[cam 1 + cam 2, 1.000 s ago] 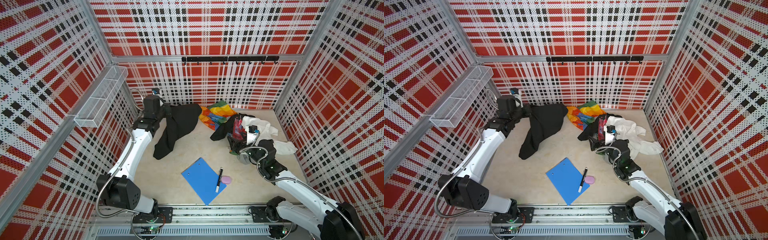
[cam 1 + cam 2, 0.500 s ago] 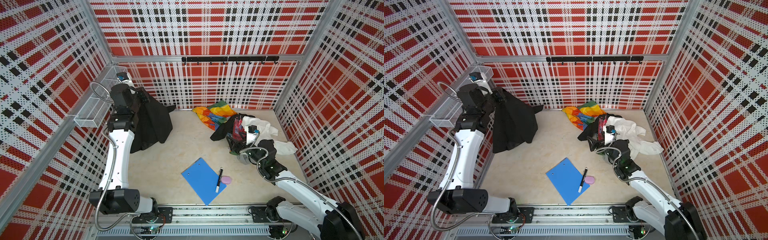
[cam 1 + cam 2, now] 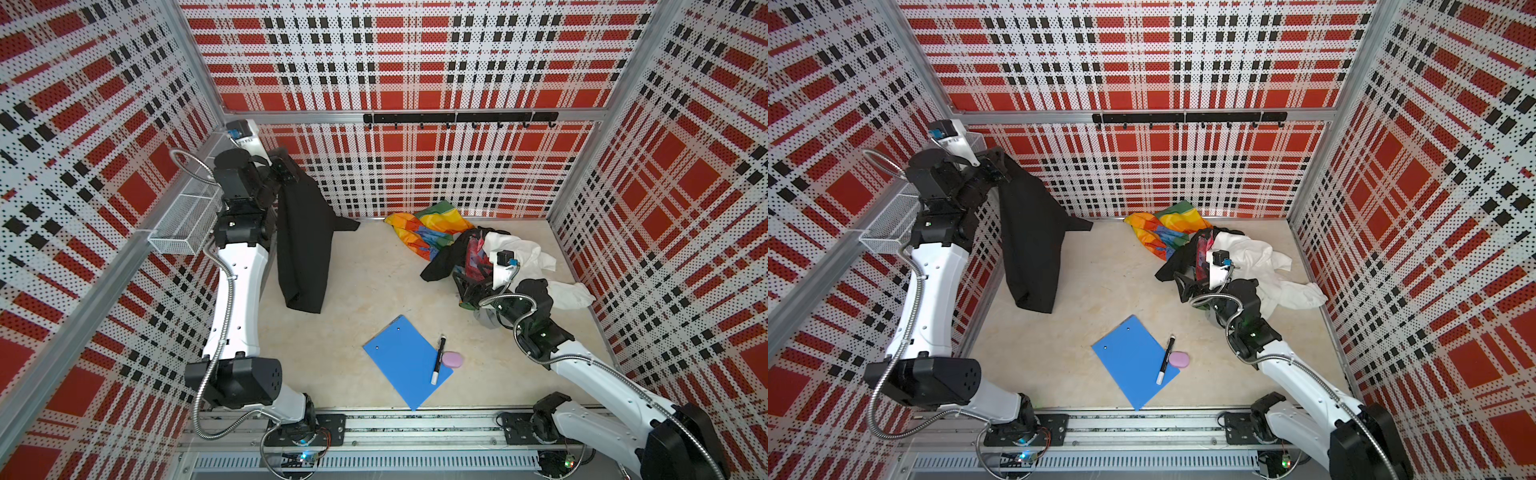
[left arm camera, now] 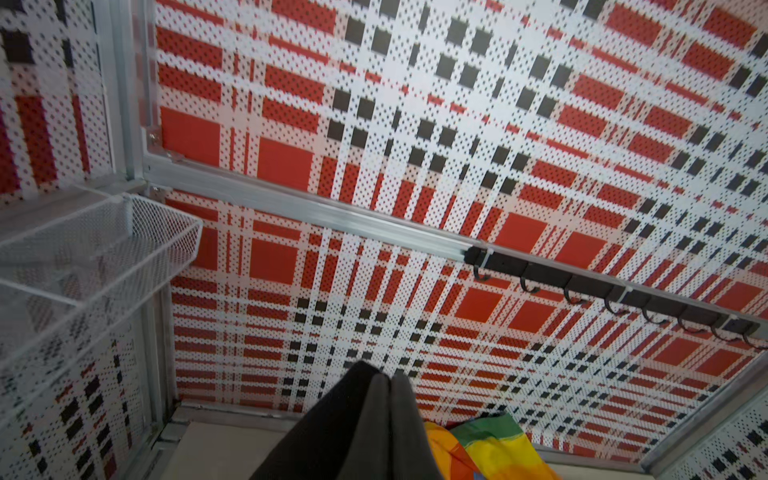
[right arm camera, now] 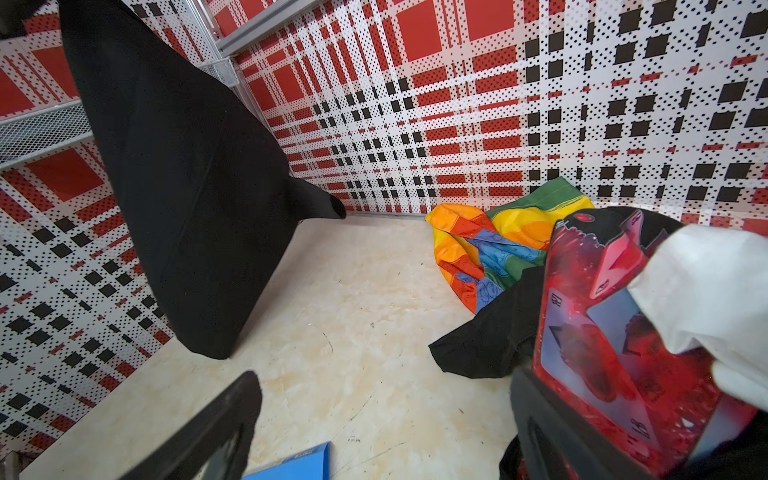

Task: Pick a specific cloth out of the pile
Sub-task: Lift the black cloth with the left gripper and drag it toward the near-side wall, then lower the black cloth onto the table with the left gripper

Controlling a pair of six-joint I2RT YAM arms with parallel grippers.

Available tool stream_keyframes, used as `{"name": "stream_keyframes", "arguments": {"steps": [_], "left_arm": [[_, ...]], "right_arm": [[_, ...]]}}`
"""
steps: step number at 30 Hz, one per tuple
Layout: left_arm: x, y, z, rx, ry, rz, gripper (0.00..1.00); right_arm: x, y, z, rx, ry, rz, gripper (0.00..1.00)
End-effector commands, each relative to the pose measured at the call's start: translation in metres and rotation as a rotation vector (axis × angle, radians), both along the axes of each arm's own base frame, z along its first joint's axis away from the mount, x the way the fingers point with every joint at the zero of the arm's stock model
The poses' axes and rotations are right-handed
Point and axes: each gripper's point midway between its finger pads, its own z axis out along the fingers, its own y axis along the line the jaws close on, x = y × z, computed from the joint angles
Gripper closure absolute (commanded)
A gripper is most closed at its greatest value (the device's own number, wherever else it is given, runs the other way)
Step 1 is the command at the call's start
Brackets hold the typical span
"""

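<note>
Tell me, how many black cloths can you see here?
2. The large cloth hangs from the raised left pincer. The small garment, with a red print, lies in the pile beside the rainbow cloth. Others may be buried underneath.

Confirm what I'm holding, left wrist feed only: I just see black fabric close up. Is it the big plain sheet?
Observer: Yes, the cloth hangs down from the shut left gripper.
Operator: Clear of the pile?
Observer: Yes, bare table separates it from the pile.
Operator: Right arm?
Observer: The right gripper sits open at the pile's front edge, beside the red-patterned piece.
</note>
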Motion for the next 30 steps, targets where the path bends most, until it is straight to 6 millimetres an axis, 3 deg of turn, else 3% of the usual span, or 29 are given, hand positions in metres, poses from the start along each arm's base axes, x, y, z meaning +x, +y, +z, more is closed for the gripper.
{"name": "stream_keyframes", "arguments": {"steps": [1,4,10,14,18,25,30], "left_arm": [[-0.005,-0.004,-0.006,0.053,0.003,0.039,1.0],[-0.016,0.017,-0.049,0.074,0.107,0.161,1.0],[-0.065,0.053,-0.142,0.053,0.289,0.361,1.0],[-0.079,0.059,-0.167,0.052,0.349,0.4,1.0],[-0.062,0.043,-0.176,0.044,0.364,0.314,1.0],[0.004,0.004,-0.206,0.067,0.419,0.197,1.0],[0.035,-0.024,-0.238,0.09,0.481,0.158,1.0]], "right_arm": [[0.001,-0.001,0.008,0.016,-0.038,-0.004,0.0],[0.002,-0.002,0.007,0.014,-0.036,-0.012,0.0],[0.005,-0.003,0.003,0.008,-0.024,-0.026,0.0],[0.007,-0.001,-0.001,0.009,-0.011,-0.018,0.0],[0.008,0.0,-0.004,0.007,-0.004,-0.015,0.0],[0.006,-0.003,-0.001,0.006,-0.013,-0.026,0.0],[0.006,-0.004,-0.002,0.002,-0.013,-0.034,0.0]]}}
